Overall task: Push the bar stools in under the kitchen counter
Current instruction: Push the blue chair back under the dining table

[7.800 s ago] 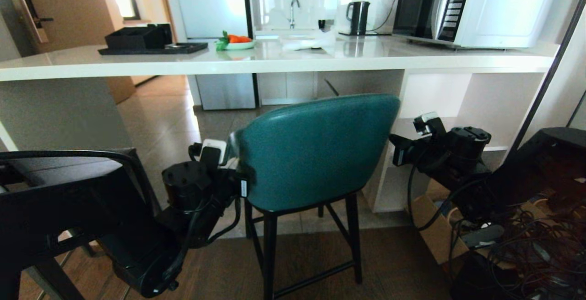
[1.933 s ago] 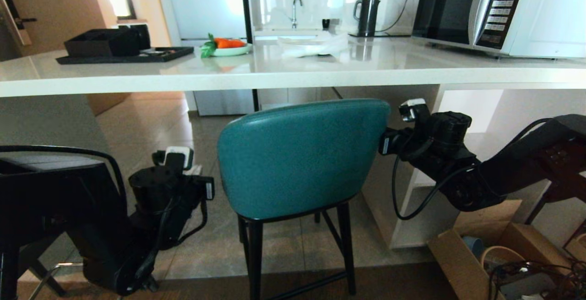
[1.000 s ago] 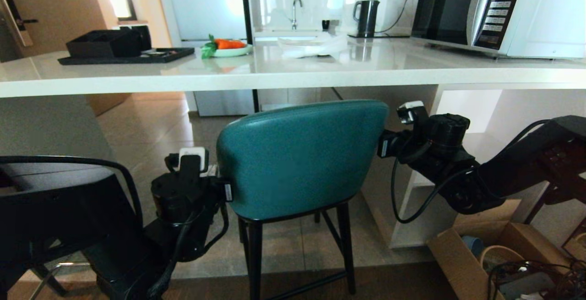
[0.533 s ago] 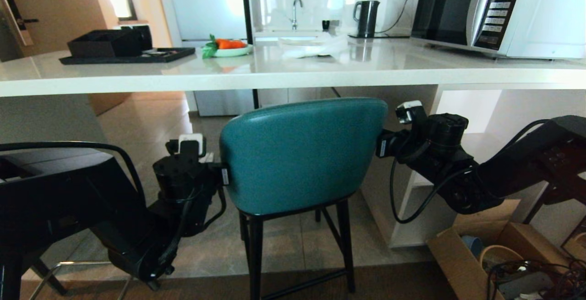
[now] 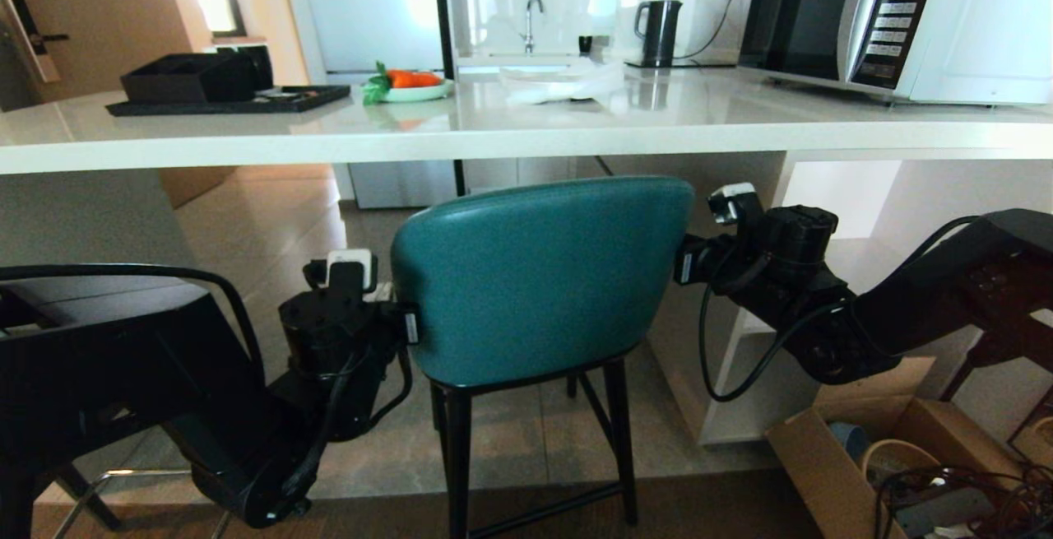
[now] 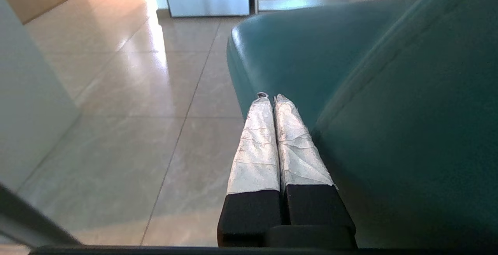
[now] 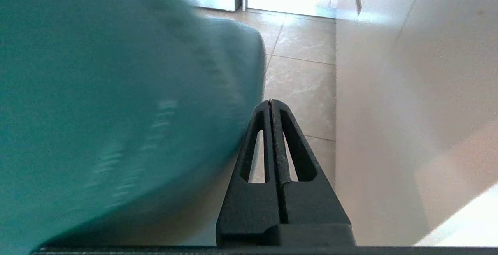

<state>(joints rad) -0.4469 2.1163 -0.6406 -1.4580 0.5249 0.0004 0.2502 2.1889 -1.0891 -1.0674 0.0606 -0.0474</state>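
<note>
The teal stool (image 5: 539, 276) is standing in the middle of the frame, its curved back now just under the front edge of the white desk (image 5: 494, 144), which is running across the upper part of the picture; a few seconds ago it was sitting slightly higher in view and further from that edge, though the whole scene has shifted too, so the robot itself has been rolling forward. The left end effector (image 6: 272, 98), fingers pinched together on nothing, is lying along the stool's left flank at center left, having swung in close after hanging a little apart from it about two seconds back. The right end effector (image 7: 270, 103), likewise closed and empty, is sitting beside the stool's right flank at center right, between the seat and the white shelf unit (image 5: 831, 185). I would judge the two arms are bracketing the stool and steering it in, and that the seat is nearly tucked but wants a little more pushing. At the lower left edge the dark grey stool (image 5: 99, 308) is waiting, apparently not yet dealt with.
</note>
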